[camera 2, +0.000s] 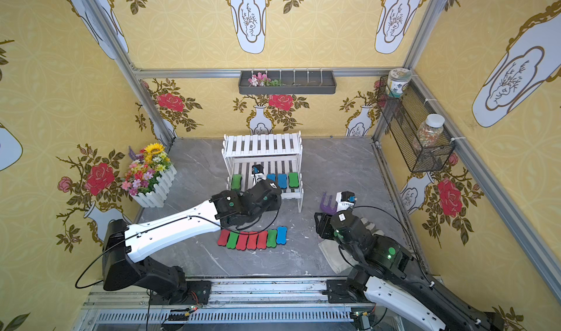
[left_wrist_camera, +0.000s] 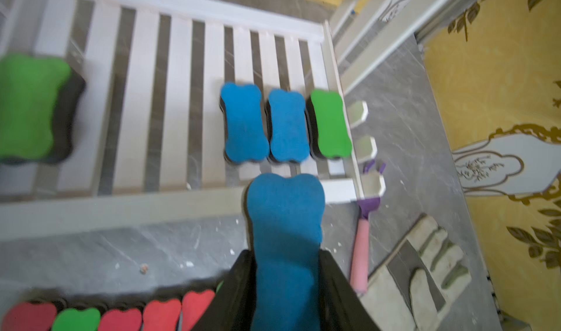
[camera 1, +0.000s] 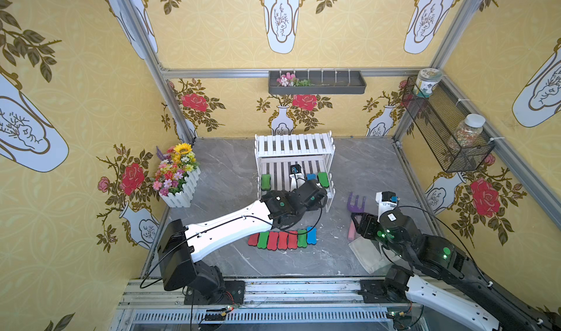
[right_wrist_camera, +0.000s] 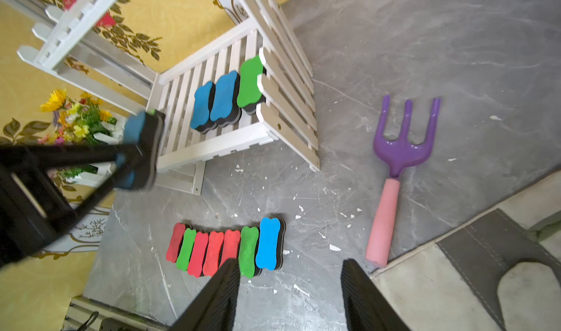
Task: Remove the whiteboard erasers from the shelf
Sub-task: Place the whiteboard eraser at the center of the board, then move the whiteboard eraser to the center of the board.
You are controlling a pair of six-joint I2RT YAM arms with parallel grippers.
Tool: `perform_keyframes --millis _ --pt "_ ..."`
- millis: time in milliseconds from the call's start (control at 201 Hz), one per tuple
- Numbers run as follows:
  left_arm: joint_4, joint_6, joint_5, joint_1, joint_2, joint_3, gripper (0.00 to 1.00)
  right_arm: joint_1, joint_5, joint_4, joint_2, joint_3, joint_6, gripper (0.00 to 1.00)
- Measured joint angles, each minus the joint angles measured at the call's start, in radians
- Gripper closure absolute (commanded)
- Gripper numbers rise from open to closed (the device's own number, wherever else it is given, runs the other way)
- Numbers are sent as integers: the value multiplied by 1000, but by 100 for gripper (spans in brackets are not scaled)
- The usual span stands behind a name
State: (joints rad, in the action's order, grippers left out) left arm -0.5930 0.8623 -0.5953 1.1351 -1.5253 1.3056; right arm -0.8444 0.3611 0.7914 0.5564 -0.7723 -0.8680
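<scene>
Nothing legible anywhere. Printed label on the jar (camera 1: 427,82) in the wire basket (camera 1: 437,129) and white sticker (camera 1: 391,217) on the right arm (camera 1: 425,247): both too small to read.

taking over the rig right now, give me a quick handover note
Left tool: shut on a blue eraser, held at the front edge of the shelf.
Right tool: open, empty, above the table.
Done: row of seven erasers on the table.
Left: set down the held one, then clear the lower tier: lone green eraser, two blue erasers, second green eraser.
</scene>
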Motion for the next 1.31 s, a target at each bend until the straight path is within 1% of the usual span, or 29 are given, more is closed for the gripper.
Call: perform_keyframes --millis 80,119,219,279,343,463,548,657,722,786,851,876,921,1010,1060,1185,1309 --pt "27 73 28 70 -27 -51 63 0 36 30 -5 -41 -8 41" --pt "51 109 51 103 -67 -63 64 0 52 41 0 -67 -16 41" --pt "72 166 117 144 -185 -32 65 0 79 66 25 -127 -16 41" --pt "89 188 156 146 -243 1 64 0 92 79 34 -154 -16 41" --pt "116 201 186 146 -274 18 64 0 103 93 32 -172 -18 41" --pt "174 245 248 130 -309 5 66 0 116 113 10 -185 -20 41" --pt "203 275 301 107 -358 -3 67 0 121 142 1 -191 -26 41" --pt "200 299 352 87 -433 29 67 0 135 164 -16 -192 -44 41" --pt "201 302 380 84 -460 53 61 0 137 178 -27 -190 -44 41" --pt "202 309 402 82 -469 58 51 0 138 187 -35 -187 -47 40" --pt "196 321 418 78 -471 58 44 0 137 190 -37 -182 -51 37" --pt "195 320 419 77 -471 59 39 0 137 192 -37 -179 -52 35" --pt "196 320 418 76 -468 59 35 0 137 197 -38 -171 -59 33" --pt "192 323 417 74 -443 53 31 0 134 207 -40 -147 -74 33" --pt "191 323 410 76 -418 43 29 0 133 208 -41 -137 -81 35" --pt "177 315 364 89 -314 23 22 0 121 207 -35 -101 -106 38" --pt "164 272 301 123 -203 28 13 0 67 187 -8 -17 -135 41"
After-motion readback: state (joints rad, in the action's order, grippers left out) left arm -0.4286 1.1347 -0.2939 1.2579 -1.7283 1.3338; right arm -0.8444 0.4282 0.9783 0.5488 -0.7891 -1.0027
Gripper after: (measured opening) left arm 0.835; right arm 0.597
